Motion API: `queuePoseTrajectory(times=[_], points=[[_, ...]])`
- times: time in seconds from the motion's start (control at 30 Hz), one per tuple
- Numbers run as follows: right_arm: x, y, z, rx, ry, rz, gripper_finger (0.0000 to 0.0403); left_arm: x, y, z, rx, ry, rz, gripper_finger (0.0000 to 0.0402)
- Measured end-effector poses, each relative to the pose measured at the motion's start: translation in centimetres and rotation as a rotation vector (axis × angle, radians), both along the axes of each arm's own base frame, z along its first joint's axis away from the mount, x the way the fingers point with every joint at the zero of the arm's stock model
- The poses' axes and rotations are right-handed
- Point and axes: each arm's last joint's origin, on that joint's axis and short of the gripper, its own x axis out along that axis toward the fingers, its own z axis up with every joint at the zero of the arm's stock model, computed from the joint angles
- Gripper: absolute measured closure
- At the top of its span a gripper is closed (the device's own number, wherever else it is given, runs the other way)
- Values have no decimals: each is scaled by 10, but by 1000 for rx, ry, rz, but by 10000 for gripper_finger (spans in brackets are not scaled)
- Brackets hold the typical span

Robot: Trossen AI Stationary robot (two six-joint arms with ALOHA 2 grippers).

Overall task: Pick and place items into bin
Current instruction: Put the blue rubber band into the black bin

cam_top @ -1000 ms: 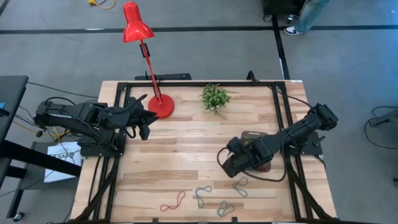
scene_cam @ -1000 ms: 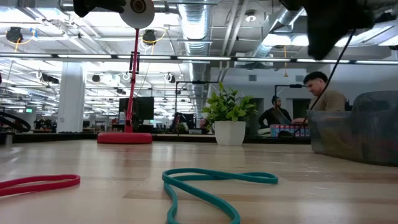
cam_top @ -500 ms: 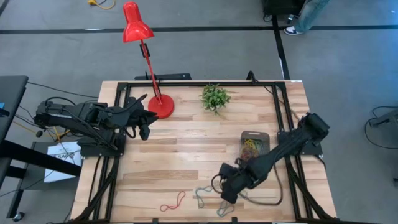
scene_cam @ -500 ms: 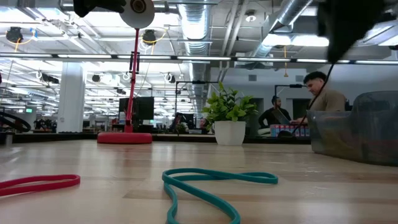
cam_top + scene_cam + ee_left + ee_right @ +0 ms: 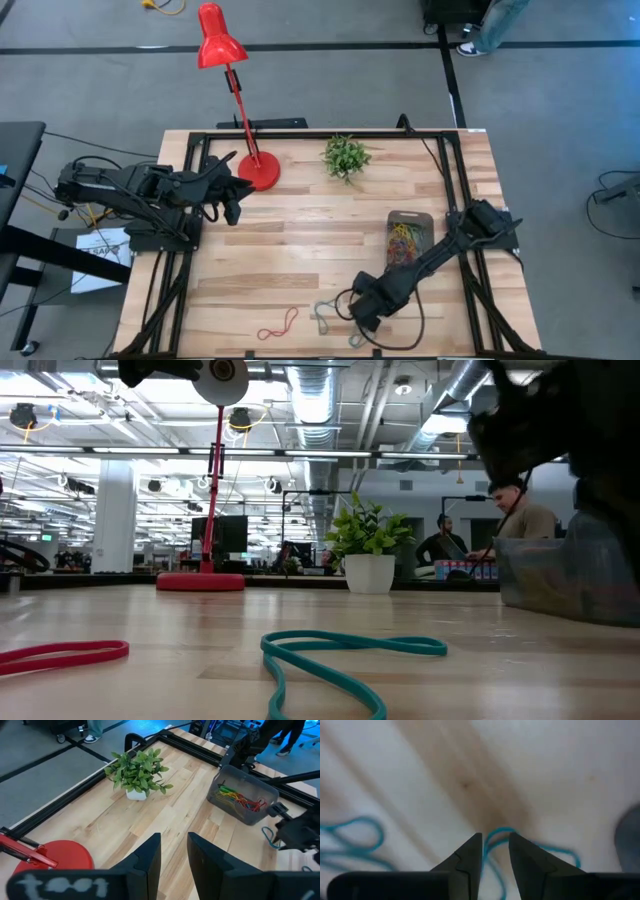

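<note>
1. The left tool (image 5: 238, 200) is waiting over the far left of the table (image 5: 300, 250), just beside the red lamp (image 5: 258, 172). In the left wrist view its two fingers (image 5: 150, 857) are standing slightly apart with nothing between them.
2. A red loop (image 5: 278, 324) is lying near the table's near edge, left of centre; in the low view it is showing at the left (image 5: 62, 653).
3. A grey-blue loop (image 5: 325, 313) is lying right of the red loop, just left of the right tool.
4. A small plant (image 5: 346, 157) is standing at the far side of the table, right of the lamp.
5. The right tool (image 5: 362, 310) is reaching down near the near edge, right of centre, over the grey-blue loops. In the right wrist view its fingers (image 5: 465, 860) are standing narrowly apart just above the table, with a blue-green loop (image 5: 495, 840) lying beyond their tips; they are gripping nothing that can be seen.
6. Another grey-blue loop (image 5: 355, 338) is lying at the near edge, just below the right tool.
7. The bin (image 5: 410, 238) is sitting on the right half of the table, farther away than the right tool, and is holding a tangle of yellow, red and green loops (image 5: 404, 242).
8. In the low view a teal loop (image 5: 330, 655) is lying flat in the foreground, and the bin (image 5: 570, 565) is showing at the right.
</note>
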Motion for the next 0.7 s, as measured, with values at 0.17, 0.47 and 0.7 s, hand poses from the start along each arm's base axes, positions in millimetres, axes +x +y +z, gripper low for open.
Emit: queuePoseTrajectory(times=[0.17,0.47,0.7], points=[[0,0,-13,-46,45,-28,313,0,0,0,-6,-1,1,317],[3,9,-16,62,25,-18,349,0,0,0,-8,-2,1,317],[4,-6,18,100,-23,-45,393,0,0,0,-9,-7,2,317]])
